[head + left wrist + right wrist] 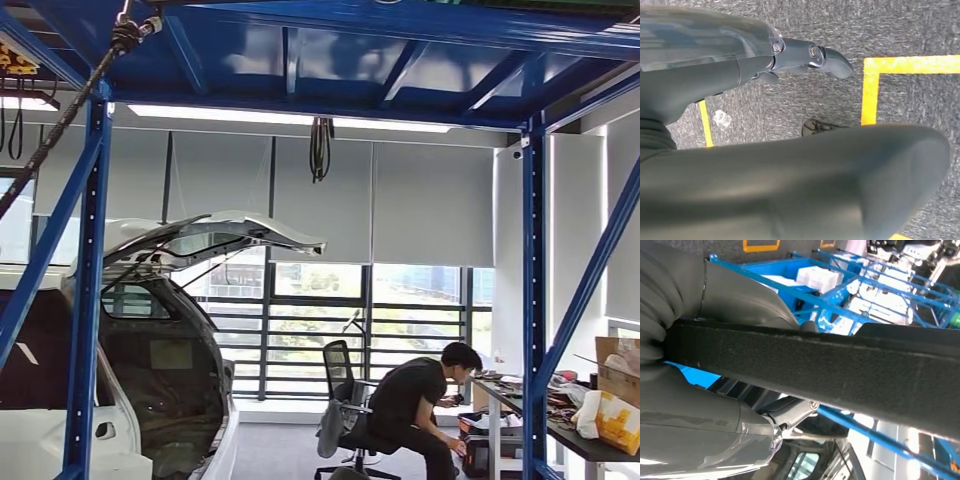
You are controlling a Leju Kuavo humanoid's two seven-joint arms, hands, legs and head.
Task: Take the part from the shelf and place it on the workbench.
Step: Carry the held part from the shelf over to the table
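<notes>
The right hand point(715, 390) is gripping the part point(836, 375), a long flat black strip with a rough, felt-like face; the thumb is lying on one side of it and the darker fingers point(794, 412) on the other, so the hand is clamped on it. The long axis of the part is running away from the hand and out of the picture (its far end is not visible). The left hand point(791, 150) is hanging over the grey floor point(904, 30) with its yellow lines, holding nothing, the fingers straight and apart. In the head view a blue frame point(534, 300) is standing ahead, and a desk point(581, 440) is showing at the right edge. I am judging that the part is already off the shelf and the carrying is going on; the right hand alone is near it.
</notes>
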